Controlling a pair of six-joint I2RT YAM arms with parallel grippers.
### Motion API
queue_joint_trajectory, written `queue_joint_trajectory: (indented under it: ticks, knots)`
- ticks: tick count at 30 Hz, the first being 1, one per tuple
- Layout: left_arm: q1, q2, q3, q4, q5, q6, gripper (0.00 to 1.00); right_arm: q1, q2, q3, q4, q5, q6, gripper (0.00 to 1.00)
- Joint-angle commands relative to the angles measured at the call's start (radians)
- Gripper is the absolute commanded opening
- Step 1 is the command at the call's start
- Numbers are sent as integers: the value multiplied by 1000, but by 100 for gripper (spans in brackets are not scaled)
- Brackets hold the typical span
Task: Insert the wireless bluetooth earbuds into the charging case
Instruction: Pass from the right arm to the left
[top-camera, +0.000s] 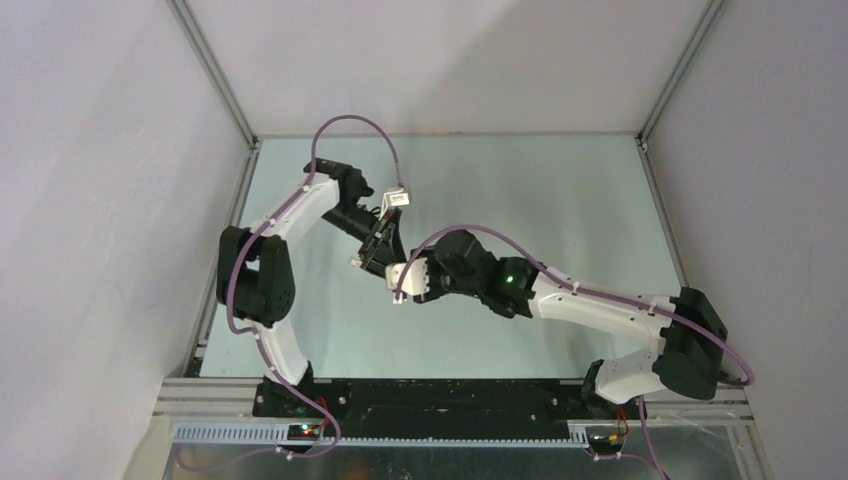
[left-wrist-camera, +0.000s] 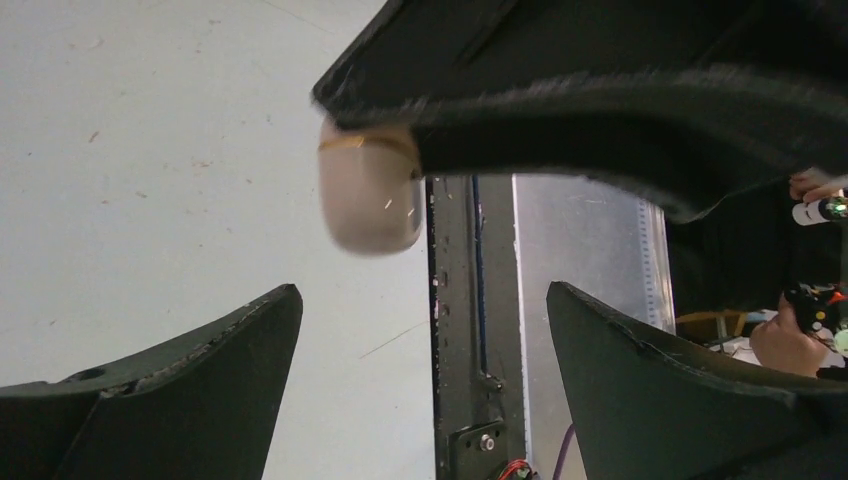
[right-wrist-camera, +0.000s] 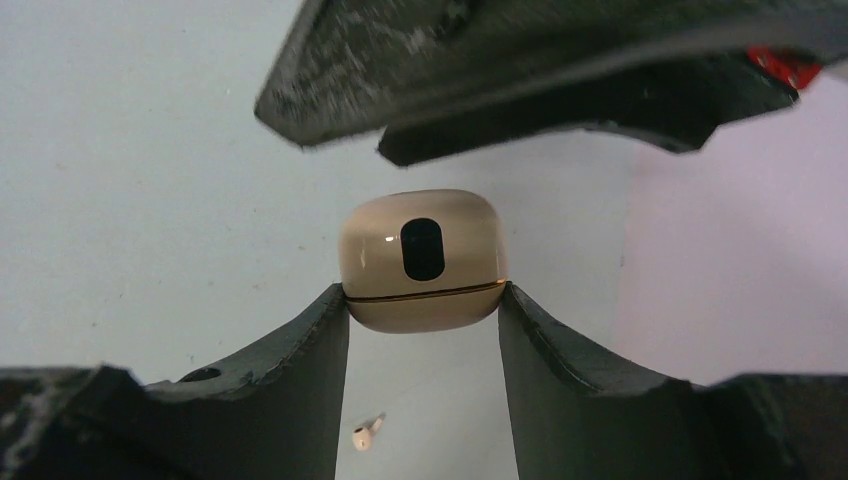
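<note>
Clamping case (right-wrist-camera: 462, 240) by its sides, right pincer (right-wrist-camera: 423, 300) partly closed; left pincer (left-wrist-camera: 422, 298) gaping wide, empty, just beside; cream earbud (right-wrist-camera: 367, 433) loose on surface (right-wrist-camera: 120, 200).

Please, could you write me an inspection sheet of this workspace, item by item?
Surface: pale table, with a few small marks.
Job's things: beige case, lid closed, gripped on both sides; one white earbud lying on the table; other earbuds not seen.
Clutter: nothing seen.
Tools: right tool shut on the case; left tool open, near the case but apart from it.
Cables: purple cables run along both arms.
Surroundings: grey walls with a metal frame.
</note>
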Motion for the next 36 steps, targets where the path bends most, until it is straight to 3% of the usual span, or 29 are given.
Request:
queue_joint_trajectory:
  ticks: [1,8,27,36]
  knots:
    - [-25,-15,26,-97,69,67,100,40,37,-24,172,156,-44,42]
    - [-54,-14,-19,25,42,-51,94,65,42,-25,181,156,-43,42]
    - [-114,8,-21,51,-3,-70,46,83,39,-25,128,91,-38,42]
    - [-116,13,-20,56,-8,-73,33,92,42,-26,112,82,-42,42]
